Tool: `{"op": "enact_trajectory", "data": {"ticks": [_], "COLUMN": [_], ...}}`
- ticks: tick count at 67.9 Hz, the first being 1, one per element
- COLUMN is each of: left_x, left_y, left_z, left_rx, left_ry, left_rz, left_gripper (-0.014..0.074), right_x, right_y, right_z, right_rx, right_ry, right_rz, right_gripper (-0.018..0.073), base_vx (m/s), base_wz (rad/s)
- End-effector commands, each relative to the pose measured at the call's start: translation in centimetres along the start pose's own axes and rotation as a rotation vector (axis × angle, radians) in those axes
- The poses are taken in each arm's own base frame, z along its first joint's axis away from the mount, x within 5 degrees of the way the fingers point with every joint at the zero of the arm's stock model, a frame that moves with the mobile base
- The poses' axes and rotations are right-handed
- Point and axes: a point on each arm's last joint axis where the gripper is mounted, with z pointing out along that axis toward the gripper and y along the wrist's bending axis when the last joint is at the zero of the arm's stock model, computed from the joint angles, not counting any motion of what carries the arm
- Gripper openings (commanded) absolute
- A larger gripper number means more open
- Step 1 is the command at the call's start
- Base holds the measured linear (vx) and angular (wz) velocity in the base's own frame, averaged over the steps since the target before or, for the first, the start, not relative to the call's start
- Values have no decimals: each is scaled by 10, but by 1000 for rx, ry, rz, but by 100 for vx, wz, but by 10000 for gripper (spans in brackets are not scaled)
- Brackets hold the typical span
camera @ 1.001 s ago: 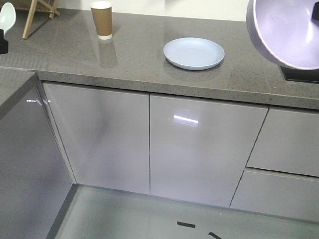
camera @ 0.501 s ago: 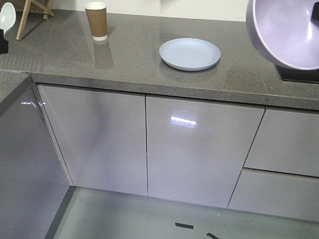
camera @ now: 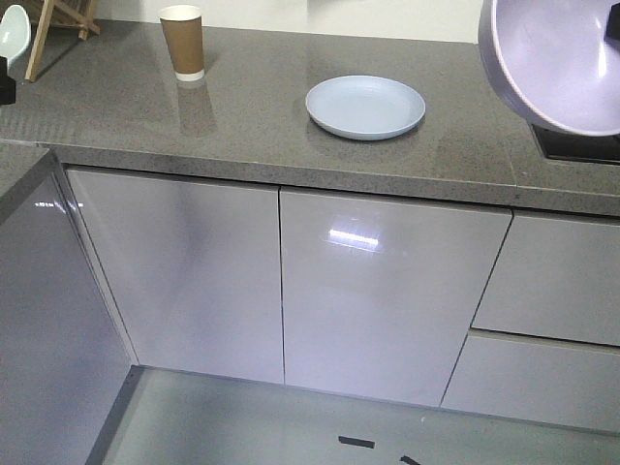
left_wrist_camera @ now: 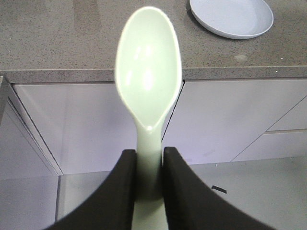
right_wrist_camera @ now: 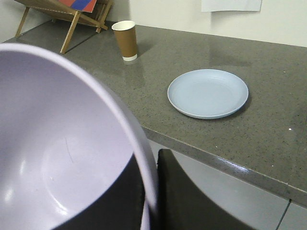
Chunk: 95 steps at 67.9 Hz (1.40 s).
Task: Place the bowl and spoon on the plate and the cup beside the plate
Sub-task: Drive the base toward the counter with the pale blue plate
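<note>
Lavender-purple round plastic bowl [right_wrist_camera: 57, 158] is clamped in right end effector [right_wrist_camera: 151, 163], mint-green plastic spoon [left_wrist_camera: 148, 72] in left end effector [left_wrist_camera: 149, 154]; pale-blue round plate [camera: 365, 107] lies bare, brown paper cup [camera: 182, 41] upper left, well apart: nothing arranged yet.

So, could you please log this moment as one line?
left hand: spoon | right hand: bowl | plate, cup: on counter

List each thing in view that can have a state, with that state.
plate: empty, flat on the counter.
cup: upright on the counter, apart from the plate.
bowl: empty, tilted, held in the air.
spoon: held by its handle, in the air.
left gripper: shut on the spoon.
right gripper: shut on the bowl's rim.
cabinet doors: shut.
</note>
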Motion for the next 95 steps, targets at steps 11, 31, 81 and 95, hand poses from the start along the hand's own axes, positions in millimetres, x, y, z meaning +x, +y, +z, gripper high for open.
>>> {"op": "enact_trajectory", "data": {"ticks": [11, 31, 81, 95], "left_x": [-11, -11, -11, -11], "left_y": [-6, -6, -6, -6], "left_z": [-16, -16, -16, -16], "left_rx": [6, 6, 6, 6], "left_ry": [-109, -109, -109, -109], "left_rz": [-3, -3, -3, -3], "left_gripper": [-6, -6, -6, -6], "right_x": [-15, -15, -15, -15], "right_y": [6, 6, 6, 6], "right_z": [-12, -12, -12, -12], "right_rx": [10, 10, 10, 10], "right_ry": [-105, -105, -105, -105], "right_rz": [-3, -3, -3, -3], "right_gripper": [-3, -3, -3, -3], "base_vx": [2, 3, 6, 8], "base_wz": [-2, 0, 3, 1]}}
